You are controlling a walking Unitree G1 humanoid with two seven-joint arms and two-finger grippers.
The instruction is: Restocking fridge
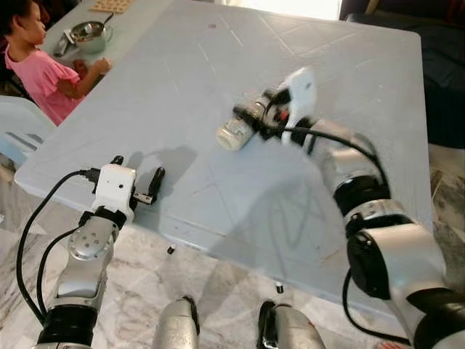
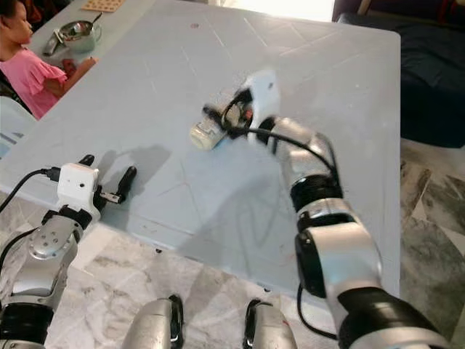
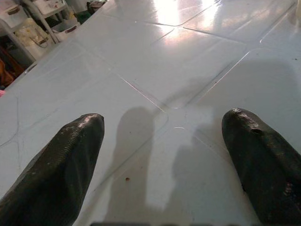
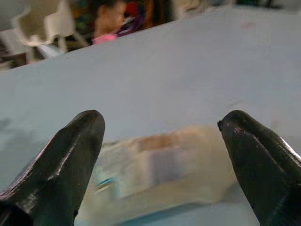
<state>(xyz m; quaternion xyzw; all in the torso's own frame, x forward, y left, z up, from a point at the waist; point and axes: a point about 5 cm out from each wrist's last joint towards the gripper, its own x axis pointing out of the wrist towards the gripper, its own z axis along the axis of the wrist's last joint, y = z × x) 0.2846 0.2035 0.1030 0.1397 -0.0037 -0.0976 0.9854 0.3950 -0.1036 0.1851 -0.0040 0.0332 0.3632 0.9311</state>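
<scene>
1. The bottle (image 1: 238, 129), lying on its side, is judged small, light and stiff, and apt to roll; a grasp across the middle of its body is advised.
2. It is seen as pale and translucent with a printed label and a whitish end, though blurred.
3. It lies mid-table (image 1: 182, 65), between the spread fingers of the right gripper (image 4: 160, 141), not yet clamped.
4. The left gripper (image 1: 138, 182) is held open and empty over the near left table edge.
</scene>
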